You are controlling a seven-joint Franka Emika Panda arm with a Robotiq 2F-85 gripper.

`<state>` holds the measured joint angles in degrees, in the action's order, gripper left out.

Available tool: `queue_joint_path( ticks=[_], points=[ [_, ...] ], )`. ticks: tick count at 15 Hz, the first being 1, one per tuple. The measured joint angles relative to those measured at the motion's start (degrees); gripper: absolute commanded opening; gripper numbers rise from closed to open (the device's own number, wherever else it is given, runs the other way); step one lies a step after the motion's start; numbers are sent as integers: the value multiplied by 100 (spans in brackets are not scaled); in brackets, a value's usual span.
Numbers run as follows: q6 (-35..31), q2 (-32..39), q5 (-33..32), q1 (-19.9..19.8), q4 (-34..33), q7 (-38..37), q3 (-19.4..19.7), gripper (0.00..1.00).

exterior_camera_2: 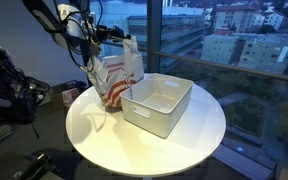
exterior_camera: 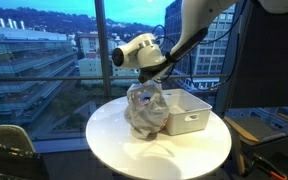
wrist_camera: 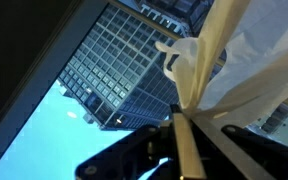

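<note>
A crumpled white plastic bag (exterior_camera: 144,108) with red print (exterior_camera_2: 116,80) stands on the round white table (exterior_camera: 114,145), against the white bin (exterior_camera: 188,110). My gripper (exterior_camera: 144,80) is shut on the top of the bag and holds it up. In the wrist view the jaws sit pinched together on the bunched bag handle (wrist_camera: 199,70), with my gripper (wrist_camera: 184,125) at the bottom of the picture. The bag's lower part rests on the table beside the bin (exterior_camera_2: 159,103).
The white rectangular bin looks empty inside. Large windows with city buildings (exterior_camera: 34,55) stand right behind the table (exterior_camera_2: 94,135). Dark equipment (exterior_camera_2: 14,95) and a chair (exterior_camera: 4,150) stand close to the table's edge.
</note>
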<state>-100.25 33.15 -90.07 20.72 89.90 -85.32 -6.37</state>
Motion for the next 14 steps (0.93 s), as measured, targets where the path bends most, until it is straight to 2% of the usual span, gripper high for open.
queue_joint_path(
  ticks=[1, 6, 10, 14],
  points=[
    [-68, 5, 107, -88, 5, 28, -54, 32],
    [-421, -142, 1459, -391, 57, 912, -467, 69],
    [-590, -567, 2821, -543, 139, 2099, -574, 100],
    [-596, -1084, 4346, -798, 186, 3546, -553, 100]
  ],
)
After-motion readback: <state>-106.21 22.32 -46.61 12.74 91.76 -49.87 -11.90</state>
